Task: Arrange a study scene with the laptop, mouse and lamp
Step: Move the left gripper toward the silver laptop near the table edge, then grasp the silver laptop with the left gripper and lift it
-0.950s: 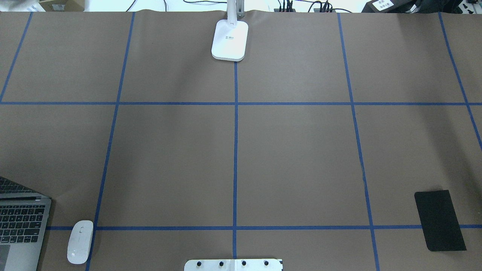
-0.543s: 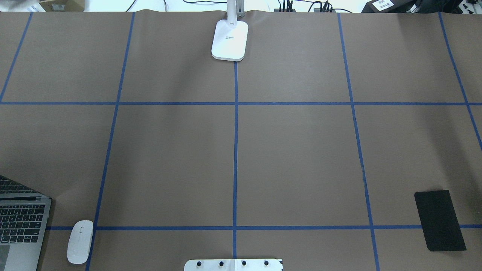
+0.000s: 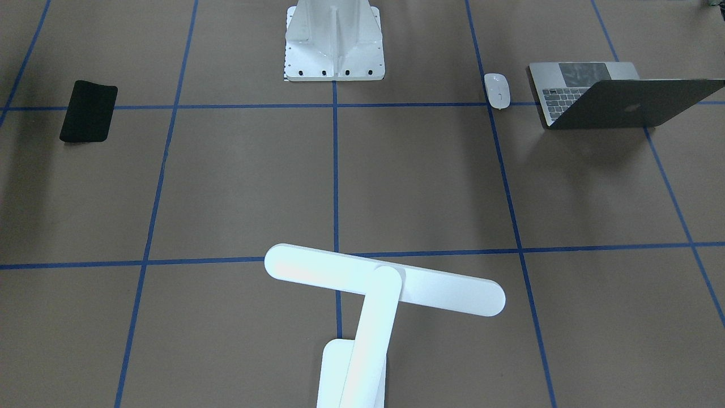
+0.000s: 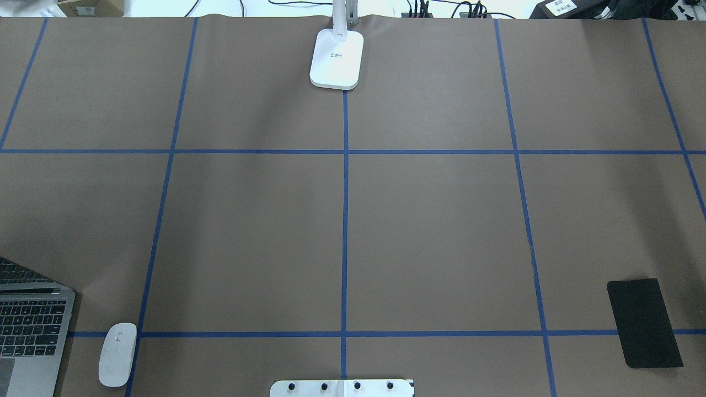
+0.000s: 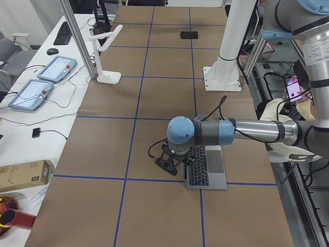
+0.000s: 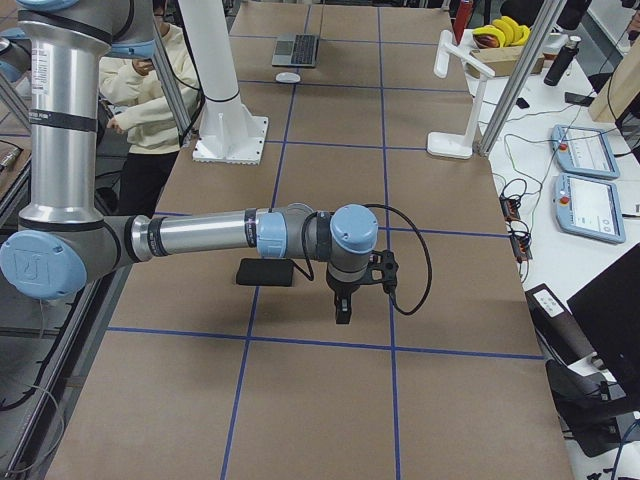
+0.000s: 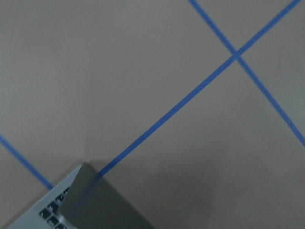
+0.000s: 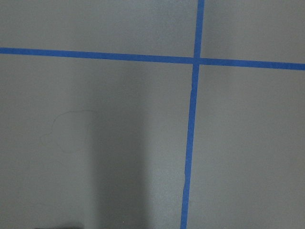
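- Laptop (image 4: 33, 325): open, keys exposed; placed just beside and below the left gripper (image 5: 172, 164), whose fingers are open.
- Mouse (image 4: 117, 354): set just beside the laptop, away from those fingers.
- Lamp (image 3: 385, 280): stood well apart from both grippers.
- Right gripper (image 6: 343, 310): hung near the mouse pad (image 6: 265, 272); fingers likewise open.
- Risk: the lid could be knocked if a descent is made this close to its edge.
- Views: arms are shown by the side cameras only; the lamp head is cut off overhead but shown whole from the front.

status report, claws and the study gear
Left claw beside laptop, right claw beside black mouse pad; both open. Laptop open, mouse next to it, lamp on the far side. White pedestal stands between mouse and pad.
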You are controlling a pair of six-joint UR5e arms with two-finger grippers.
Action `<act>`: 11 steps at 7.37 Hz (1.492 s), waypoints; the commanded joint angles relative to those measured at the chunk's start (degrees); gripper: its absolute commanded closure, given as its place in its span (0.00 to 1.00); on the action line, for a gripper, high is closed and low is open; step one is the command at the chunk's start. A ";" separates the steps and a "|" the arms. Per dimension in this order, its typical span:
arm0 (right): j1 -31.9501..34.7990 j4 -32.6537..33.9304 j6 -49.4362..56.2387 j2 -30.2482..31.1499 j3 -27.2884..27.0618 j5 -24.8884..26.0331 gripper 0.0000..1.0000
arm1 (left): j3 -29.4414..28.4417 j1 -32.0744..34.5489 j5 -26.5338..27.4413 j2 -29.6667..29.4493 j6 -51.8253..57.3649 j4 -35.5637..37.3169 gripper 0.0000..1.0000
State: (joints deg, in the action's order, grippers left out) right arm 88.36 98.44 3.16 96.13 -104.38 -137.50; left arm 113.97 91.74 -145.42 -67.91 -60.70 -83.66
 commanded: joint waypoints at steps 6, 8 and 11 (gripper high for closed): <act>0.05 -0.09 0.09 0.11 -0.74 -0.13 0.00 | -4.62 -14.55 -3.48 0.32 -28.13 -22.05 0.00; 0.06 -0.01 0.09 0.11 -1.53 -0.22 0.00 | -7.08 -17.11 -1.62 -0.03 -37.25 -28.99 0.52; 0.06 -0.01 0.09 0.19 -1.45 -0.22 0.00 | -7.98 -17.03 -2.32 -1.61 -37.21 -29.28 1.00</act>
State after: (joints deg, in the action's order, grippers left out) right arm 88.42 98.43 3.24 96.29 -105.89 -137.70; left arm 106.19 74.74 -147.61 -68.96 -97.88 -112.67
